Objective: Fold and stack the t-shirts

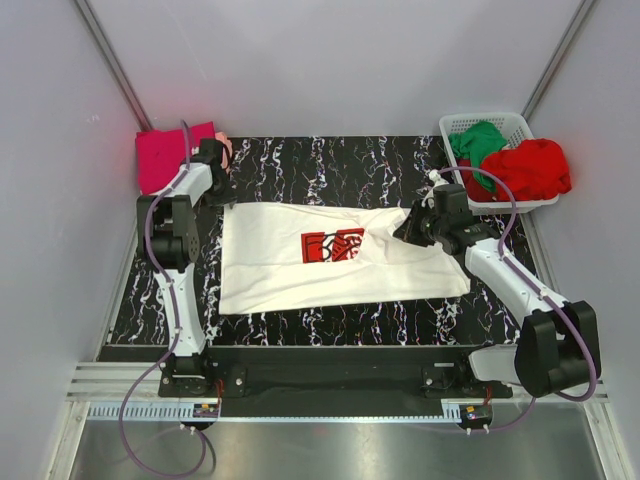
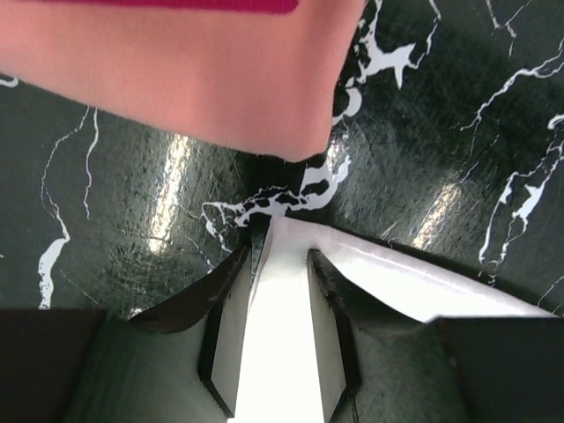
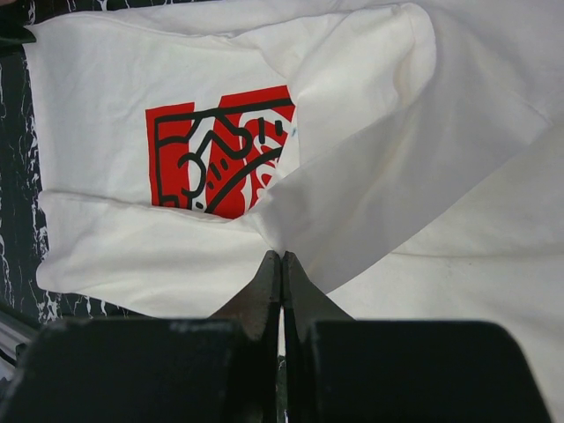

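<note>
At the far left corner of the surface [image 1: 300,170] you have the magenta tee [image 1: 163,160], folded flat. The salmon tee [image 2: 194,79] shows at its right edge, touching it, and in the left wrist view a strip of magenta lies across the salmon's far side.

Your left gripper [image 2: 280,254] is low over the surface, just near of the salmon tee. Its jaws stand parted, with the far left corner of the white tee [image 1: 300,275] lying between them. They do not look pressed onto the cloth.

The white tee is spread out flat across the middle of the surface, between your two arms and chest side up. Its red print [image 1: 333,245] sits near the tee's centre. The near and left edges lie smooth, while the right end is rumpled.

Your right gripper [image 3: 281,257] is at the tee's far right part. Its jaws are clenched together on a raised fold of the white cloth, and the fabric runs up in a ridge from the print to the tips.

At the far right the basket [image 1: 490,117] stands well apart from the white tee. It holds the green tee [image 1: 478,140] bunched on its left side. The red tee [image 1: 530,170] is heaped on its right side, spilling over the right rim and touching the green one.
</note>
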Robot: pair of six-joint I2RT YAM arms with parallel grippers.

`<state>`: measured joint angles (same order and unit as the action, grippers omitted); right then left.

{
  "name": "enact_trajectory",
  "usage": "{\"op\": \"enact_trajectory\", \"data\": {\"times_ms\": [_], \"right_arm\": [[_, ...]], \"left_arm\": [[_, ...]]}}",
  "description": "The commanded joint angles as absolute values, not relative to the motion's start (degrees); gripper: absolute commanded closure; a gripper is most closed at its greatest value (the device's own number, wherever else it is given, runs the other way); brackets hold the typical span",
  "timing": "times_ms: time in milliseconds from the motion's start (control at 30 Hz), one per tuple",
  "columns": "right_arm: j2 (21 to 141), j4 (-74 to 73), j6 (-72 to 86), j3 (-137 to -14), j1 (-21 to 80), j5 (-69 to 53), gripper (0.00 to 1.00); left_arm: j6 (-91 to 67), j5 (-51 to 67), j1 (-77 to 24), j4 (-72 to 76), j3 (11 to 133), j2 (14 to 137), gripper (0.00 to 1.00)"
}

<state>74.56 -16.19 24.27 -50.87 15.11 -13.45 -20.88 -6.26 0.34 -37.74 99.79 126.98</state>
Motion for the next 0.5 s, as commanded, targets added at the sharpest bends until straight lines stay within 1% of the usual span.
{"op": "enact_trajectory", "data": {"times_ms": [0,133,233,333,367,467], "right_arm": [[74.8,-15.5,23.4,-51.8,15.7,-14.0,1.00],[75.0,-15.5,23.3,-51.5,15.8,-13.6,1.00],[75.3,-15.4,23.2,-51.4,15.7,-13.5,1.00],[75.7,-15.3,23.0,-51.5,15.7,-13.5,1.00],[75.8,-15.2,23.1,-51.5,15.7,-13.4,1.00],[76.0,-15.0,23.0,-51.5,15.7,-13.3,1.00]], "left_arm": [[-19.3,-6.1,0.4,-35.9,103.7,128.5,0.63],[-18.6,-5.6,0.4,-36.1,104.5,129.0,0.59],[-18.0,-4.8,0.3,-36.0,104.7,129.3,0.60],[-17.1,-2.6,0.4,-35.9,105.1,129.8,0.67],[-16.8,-2.0,0.4,-35.9,105.3,129.8,0.76],[-15.6,-0.4,0.4,-35.6,105.4,130.0,0.92]]}}
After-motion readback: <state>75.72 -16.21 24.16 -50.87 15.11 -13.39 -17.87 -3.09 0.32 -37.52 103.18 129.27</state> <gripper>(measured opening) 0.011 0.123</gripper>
